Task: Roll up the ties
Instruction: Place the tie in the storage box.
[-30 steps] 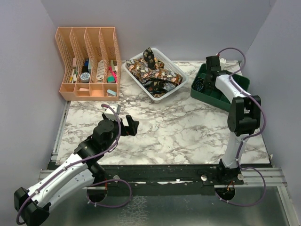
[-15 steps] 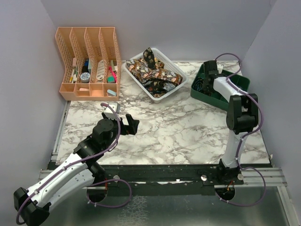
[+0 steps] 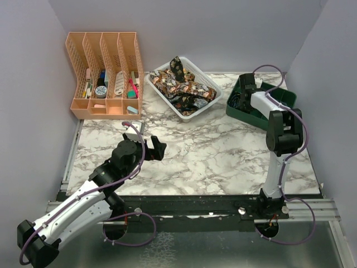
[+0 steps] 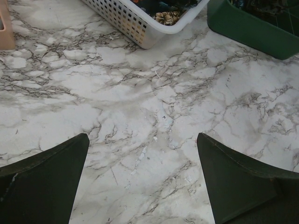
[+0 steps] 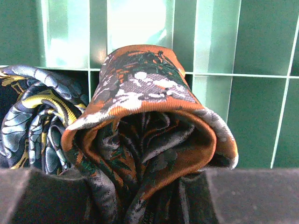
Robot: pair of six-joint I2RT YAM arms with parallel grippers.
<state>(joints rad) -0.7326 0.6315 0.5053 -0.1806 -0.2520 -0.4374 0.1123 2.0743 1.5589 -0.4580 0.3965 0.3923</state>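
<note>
The white basket [image 3: 207,84] at the back of the surface [image 3: 212,151] holds a loose heap of patterned ties [image 3: 179,86]. To its right, the green tray [image 3: 261,114] is split into compartments. In it is a rolled tie [image 5: 149,135] in orange and black, with a second roll [image 5: 35,116] in blue and gold in the compartment to its left. The orange organizer [image 3: 105,75] in the back left corner holds pens and other small stationery in its slots.

The right pincer [image 5: 149,196] reaches into the tray. It is partly closed on the rolled tie, which fills the gap between its fingers [image 5: 252,196]. The left pincer [image 4: 142,182] is spread wide over bare marble near the front left. It holds nothing and touches nothing.
</note>
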